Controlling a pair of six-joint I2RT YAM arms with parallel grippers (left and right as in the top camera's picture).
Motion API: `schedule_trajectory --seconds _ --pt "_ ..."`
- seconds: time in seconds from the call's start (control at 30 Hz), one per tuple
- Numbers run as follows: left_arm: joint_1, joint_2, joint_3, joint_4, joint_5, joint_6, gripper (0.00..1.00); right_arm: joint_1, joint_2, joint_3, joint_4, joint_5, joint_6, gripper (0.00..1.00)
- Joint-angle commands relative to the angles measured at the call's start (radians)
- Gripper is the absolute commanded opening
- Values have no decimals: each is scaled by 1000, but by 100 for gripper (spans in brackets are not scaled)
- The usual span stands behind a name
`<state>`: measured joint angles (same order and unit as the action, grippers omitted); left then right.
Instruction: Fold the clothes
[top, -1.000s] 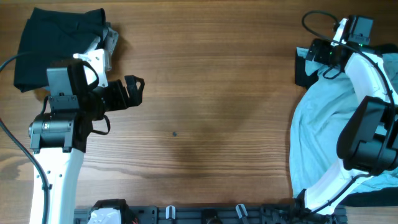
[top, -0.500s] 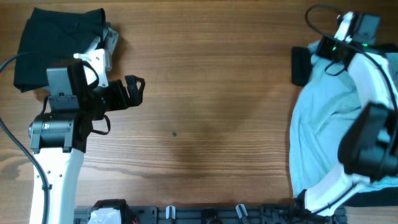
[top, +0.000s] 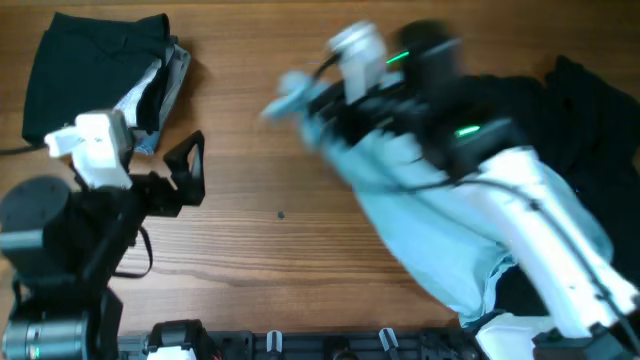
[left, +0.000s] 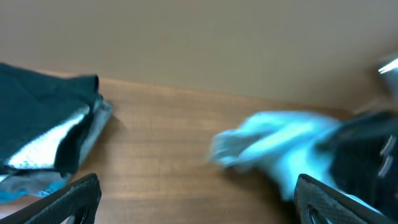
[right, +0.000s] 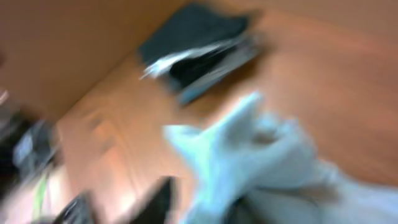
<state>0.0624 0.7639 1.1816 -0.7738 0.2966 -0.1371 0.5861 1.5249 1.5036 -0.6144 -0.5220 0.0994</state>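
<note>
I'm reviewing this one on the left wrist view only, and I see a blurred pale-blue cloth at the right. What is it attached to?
Observer: Overhead, the blue T-shirt is bunched under the right arm, which stretches to the middle of the table. It is too blurred to see the grip.
Operator: Anything else on that side?
Observer: Black clothes lie at the far right corner, beside the shirt.
Operator: Is any of the shirt spread flat?
Observer: No. It trails crumpled from the middle to the near right edge.

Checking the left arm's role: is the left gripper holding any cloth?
No, the left gripper stands open and empty, well apart from the pale blue T-shirt.
</note>
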Motion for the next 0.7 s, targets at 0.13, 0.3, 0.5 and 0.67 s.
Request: schedule_trajectory --seconds 0.13,0.3,0.5,0.67 --pt "8 -21 18 3 -29 2 100 167 6 10 -78 457 42 74" --pt "-18 116 17 -15 76 32 94 -134 -144 10 -159 440 145 77" --pt "-219 505 17 72 81 129 90 -304 -207 9 -245 355 242 79" --pt "-359 910 17 329 81 133 56 -304 -205 9 -311 344 213 79"
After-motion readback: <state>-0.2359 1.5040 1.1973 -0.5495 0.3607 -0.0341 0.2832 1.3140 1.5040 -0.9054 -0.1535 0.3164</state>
